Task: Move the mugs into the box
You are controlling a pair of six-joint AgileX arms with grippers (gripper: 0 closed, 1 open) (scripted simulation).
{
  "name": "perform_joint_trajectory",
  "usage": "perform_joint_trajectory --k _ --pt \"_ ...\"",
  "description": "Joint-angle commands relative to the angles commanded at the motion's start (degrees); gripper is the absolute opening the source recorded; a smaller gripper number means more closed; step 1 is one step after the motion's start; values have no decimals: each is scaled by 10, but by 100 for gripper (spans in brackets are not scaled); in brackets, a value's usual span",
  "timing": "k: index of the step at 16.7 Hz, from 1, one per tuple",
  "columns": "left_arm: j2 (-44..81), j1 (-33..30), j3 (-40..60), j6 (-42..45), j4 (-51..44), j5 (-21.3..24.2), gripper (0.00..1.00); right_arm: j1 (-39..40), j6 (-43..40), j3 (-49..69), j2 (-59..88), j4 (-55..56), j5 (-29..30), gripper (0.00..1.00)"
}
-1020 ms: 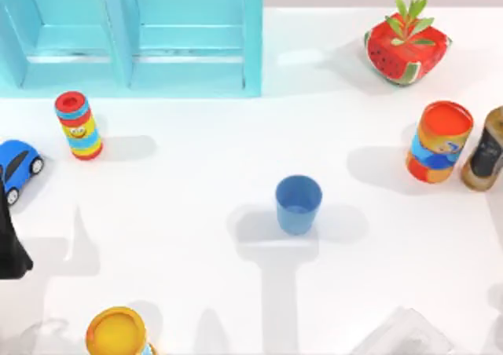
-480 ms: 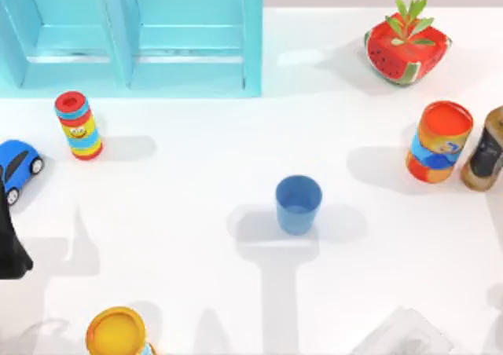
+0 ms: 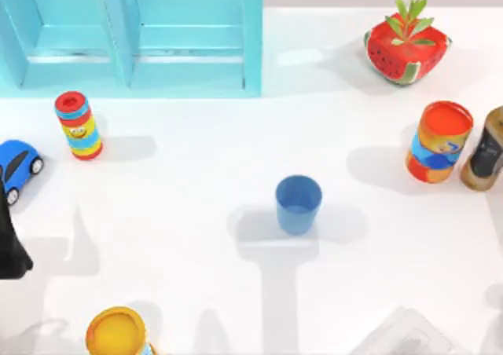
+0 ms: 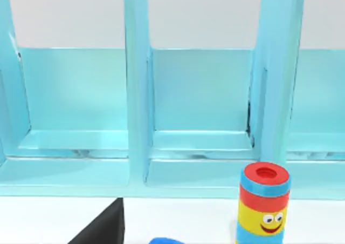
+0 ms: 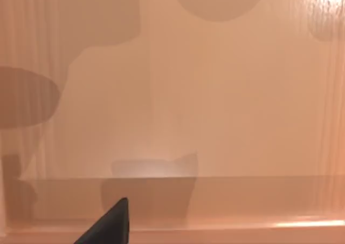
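One blue mug (image 3: 299, 204) stands upright and alone near the middle of the table, with nothing touching it. My left arm (image 3: 9, 249) is a dark shape at the table's left edge, far from the mug. A dark part of my left gripper (image 4: 102, 230) shows in the left wrist view, which faces the turquoise shelf unit (image 4: 137, 109). A pale, see-through box-like shape (image 3: 405, 335) pokes in at the front right edge. It may be the box. A dark part of my right gripper (image 5: 108, 225) hangs over a peach-toned surface with a low wall (image 5: 215, 198).
The turquoise shelf unit (image 3: 134, 37) fills the back left. A striped smiley cylinder (image 3: 78, 125) and a blue toy car (image 3: 17, 166) stand at the left. At the right are an orange-and-blue can (image 3: 438, 141), a brown bottle (image 3: 486, 149) and a watermelon planter (image 3: 406, 47). A yellow can (image 3: 116, 333) is at the front left.
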State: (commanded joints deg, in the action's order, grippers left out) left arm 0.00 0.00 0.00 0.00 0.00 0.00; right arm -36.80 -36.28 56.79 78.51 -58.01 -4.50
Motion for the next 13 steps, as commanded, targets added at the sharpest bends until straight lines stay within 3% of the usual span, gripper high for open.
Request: perform_joint_trajectory --k 8,13 --pt "0 0 0 0 0 0 100 -5 -3 200 10 -191 0 100" --pt "0 0 0 0 0 0 100 -4 -2 226 8 -217 -1 100"
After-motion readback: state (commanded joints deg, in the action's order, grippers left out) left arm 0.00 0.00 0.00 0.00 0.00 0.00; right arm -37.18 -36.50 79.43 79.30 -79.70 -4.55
